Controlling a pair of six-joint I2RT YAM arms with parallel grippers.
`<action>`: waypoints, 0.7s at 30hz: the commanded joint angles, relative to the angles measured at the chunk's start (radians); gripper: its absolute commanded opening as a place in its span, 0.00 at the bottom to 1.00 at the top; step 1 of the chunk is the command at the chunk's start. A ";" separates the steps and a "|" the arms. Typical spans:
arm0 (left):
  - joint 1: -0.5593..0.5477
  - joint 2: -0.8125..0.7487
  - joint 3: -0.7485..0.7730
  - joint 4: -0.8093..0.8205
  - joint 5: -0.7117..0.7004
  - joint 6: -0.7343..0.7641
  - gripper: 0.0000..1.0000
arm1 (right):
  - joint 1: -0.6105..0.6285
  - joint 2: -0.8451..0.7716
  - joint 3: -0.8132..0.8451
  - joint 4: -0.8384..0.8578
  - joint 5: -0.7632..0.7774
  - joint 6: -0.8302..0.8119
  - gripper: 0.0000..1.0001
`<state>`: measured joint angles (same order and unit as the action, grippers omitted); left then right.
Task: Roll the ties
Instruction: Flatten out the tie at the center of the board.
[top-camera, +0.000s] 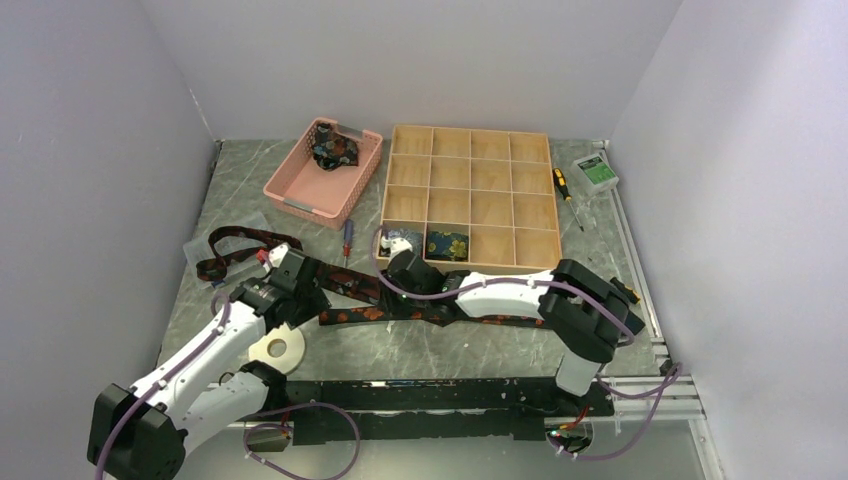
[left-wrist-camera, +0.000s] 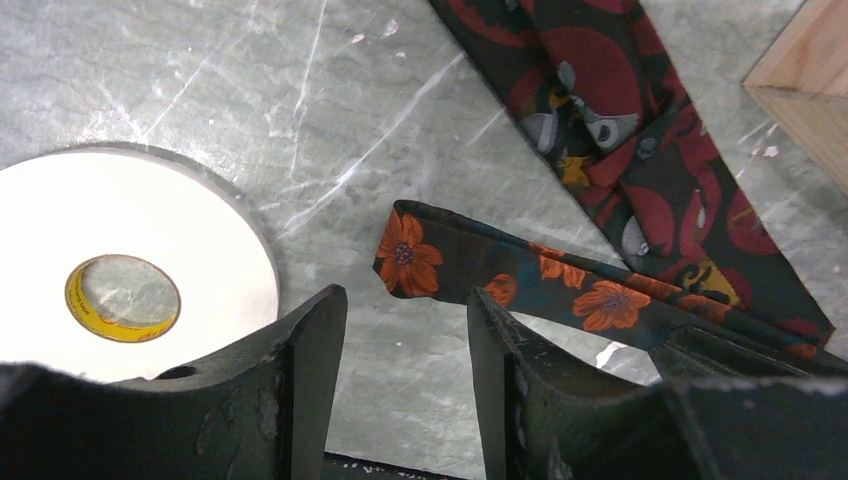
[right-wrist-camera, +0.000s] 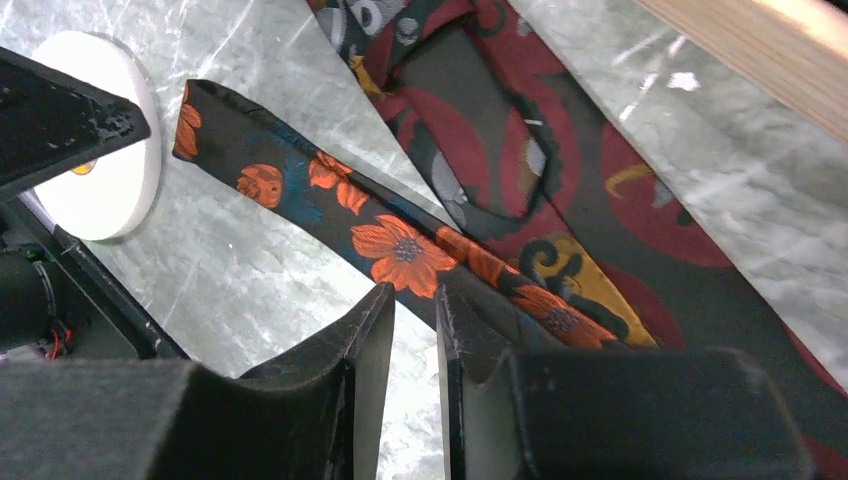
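Left on the desk (left-wrist-camera: 200, 90) lay the tape ring (left-wrist-camera: 215, 235). Beside it the left gripper (left-wrist-camera: 405, 305) hovered, jaws apart, at the flat end of the orange-flowered tie (left-wrist-camera: 590, 290) — likely to start rolling. Further right, the right gripper (right-wrist-camera: 415, 295), jaws narrowly apart and empty, sat over its middle.

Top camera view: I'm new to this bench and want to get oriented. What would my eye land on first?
Most striking are the long patterned ties strewn across the middle of the grey table. Behind them sits a wooden divided tray with a rolled tie in a front compartment. To its left, a pink basket holds a dark fabric bundle.
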<state>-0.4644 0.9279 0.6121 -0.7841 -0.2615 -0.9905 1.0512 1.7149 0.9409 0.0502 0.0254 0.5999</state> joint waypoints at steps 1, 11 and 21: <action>0.003 -0.015 -0.031 0.023 -0.023 -0.023 0.53 | 0.026 0.045 0.081 0.007 0.006 -0.023 0.25; 0.003 0.034 -0.076 0.068 -0.010 -0.048 0.51 | 0.004 0.138 0.115 -0.104 0.109 0.002 0.19; 0.003 0.021 -0.084 0.090 -0.019 -0.029 0.51 | -0.034 0.101 0.054 -0.119 0.123 0.003 0.16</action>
<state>-0.4644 0.9634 0.5270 -0.7170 -0.2604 -1.0157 1.0325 1.8378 1.0149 -0.0067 0.0959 0.6136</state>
